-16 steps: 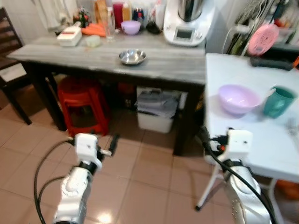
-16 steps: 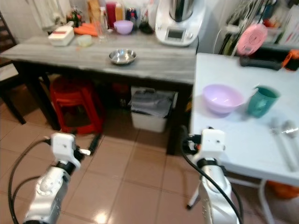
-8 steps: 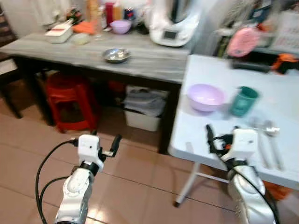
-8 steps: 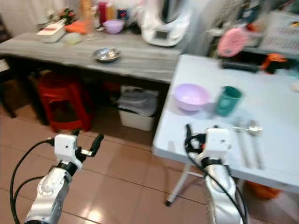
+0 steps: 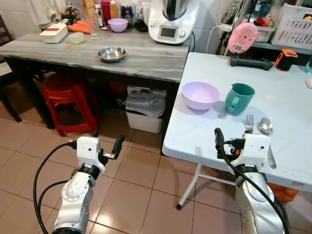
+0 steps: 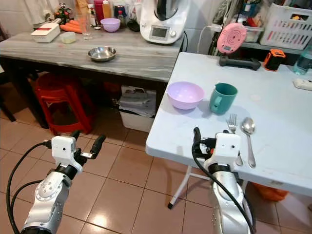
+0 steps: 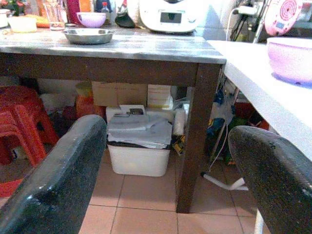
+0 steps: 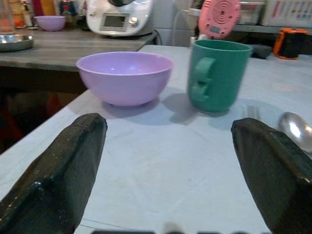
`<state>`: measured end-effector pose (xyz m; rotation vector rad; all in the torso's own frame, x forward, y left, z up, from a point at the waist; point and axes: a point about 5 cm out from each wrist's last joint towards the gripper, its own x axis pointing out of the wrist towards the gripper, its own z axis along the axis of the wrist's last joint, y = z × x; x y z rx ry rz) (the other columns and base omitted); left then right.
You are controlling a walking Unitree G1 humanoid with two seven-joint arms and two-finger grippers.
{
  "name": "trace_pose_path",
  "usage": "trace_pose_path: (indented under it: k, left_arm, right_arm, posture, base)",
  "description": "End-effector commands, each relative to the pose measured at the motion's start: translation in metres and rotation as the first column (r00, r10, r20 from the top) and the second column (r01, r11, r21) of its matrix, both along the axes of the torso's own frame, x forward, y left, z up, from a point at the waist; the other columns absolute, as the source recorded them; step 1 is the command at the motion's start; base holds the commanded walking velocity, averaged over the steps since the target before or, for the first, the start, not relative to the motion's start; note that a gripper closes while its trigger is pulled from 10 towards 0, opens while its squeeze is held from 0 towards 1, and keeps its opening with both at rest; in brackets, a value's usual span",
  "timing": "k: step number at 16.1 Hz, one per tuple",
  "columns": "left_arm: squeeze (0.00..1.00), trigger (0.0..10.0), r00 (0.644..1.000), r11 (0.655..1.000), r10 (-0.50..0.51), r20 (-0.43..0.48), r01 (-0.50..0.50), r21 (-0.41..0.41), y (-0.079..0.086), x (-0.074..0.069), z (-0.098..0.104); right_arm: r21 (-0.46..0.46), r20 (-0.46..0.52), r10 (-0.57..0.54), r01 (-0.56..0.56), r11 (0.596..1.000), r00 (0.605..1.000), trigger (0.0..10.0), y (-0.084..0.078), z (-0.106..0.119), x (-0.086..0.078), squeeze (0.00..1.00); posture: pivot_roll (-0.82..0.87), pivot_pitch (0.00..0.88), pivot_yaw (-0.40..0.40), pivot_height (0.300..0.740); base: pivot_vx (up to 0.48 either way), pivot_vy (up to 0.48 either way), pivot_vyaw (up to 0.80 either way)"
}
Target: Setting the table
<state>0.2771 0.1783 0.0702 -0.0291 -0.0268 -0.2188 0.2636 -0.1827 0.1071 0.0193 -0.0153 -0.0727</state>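
Lilac bowl (image 6: 185, 94) is sitting on the white table (image 6: 292, 146) near its left edge, with the green mug (image 6: 223, 98) just beside it on the right; a fork (image 6: 232, 123) and spoon (image 6: 248, 127) are lying side by side in front of the mug; the right gripper (image 8: 168, 170) is hovering at the table's near edge, fingers spread wide and holding nothing; the left gripper (image 7: 165, 170) is hanging over the tiled floor (image 5: 146, 195), jaws likewise apart, facing the grey wooden table (image 5: 146, 56) where a steel bowl (image 5: 111, 53) is resting.
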Motion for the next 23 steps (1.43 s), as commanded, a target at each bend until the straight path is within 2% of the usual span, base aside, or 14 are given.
trace_pose_path:
  k: [1,8,11,14,19,23]
  left_arm:
    - [0.0,10.0,1.0,1.0,-0.018,0.019,0.018,-0.004,-0.001,0.001,0.006]
    - [0.0,10.0,0.998,0.998,-0.063,0.03,0.064,-0.029,-0.007,-0.002,0.01]
    - [0.0,10.0,0.995,0.994,-0.091,0.044,0.093,-0.049,-0.012,-0.004,0.014]
    - [0.0,10.0,0.992,0.991,-0.117,0.049,0.12,-0.058,-0.015,-0.005,0.015]
    - [0.0,10.0,0.99,0.988,-0.137,0.042,0.14,-0.065,-0.017,-0.007,0.015]
    - [0.0,10.0,0.99,0.988,-0.134,0.032,0.136,-0.069,-0.018,-0.01,0.012]
  right_arm:
    - [-0.005,0.034,0.0,0.0,1.0,0.999,10.0,0.001,0.008,0.0,0.0]
    - [-0.008,0.046,-0.001,0.001,1.0,0.999,10.0,0.002,0.01,0.0,0.0]
    - [-0.015,0.053,0.011,-0.011,1.0,0.999,10.0,0.004,0.011,-0.001,0.0]
    - [-0.015,0.061,0.008,-0.007,1.0,0.998,10.0,0.004,0.013,0.0,0.0]
    - [-0.011,0.061,0.01,-0.01,1.0,0.998,10.0,0.005,0.013,0.0,0.0]
    - [-0.024,0.067,0.026,-0.025,0.999,0.997,10.0,0.007,0.014,0.0,0.0]
  posture:
    - [-0.03,0.0,-0.017,0.74]
    - [-0.02,0.0,-0.015,0.74]
    - [-0.02,0.0,-0.016,0.74]
    - [-0.02,0.0,-0.014,0.74]
    - [-0.02,0.0,-0.015,0.74]
    - [-0.02,0.0,-0.017,0.74]
  base:
    - [0.0,0.0,0.0]
    - [0.0,0.0,-0.69]
    - [0.0,0.0,-0.16]
    - [0.275,0.0,0.0]
    - [0.303,0.0,-0.56]
    - [0.303,0.0,0.0]
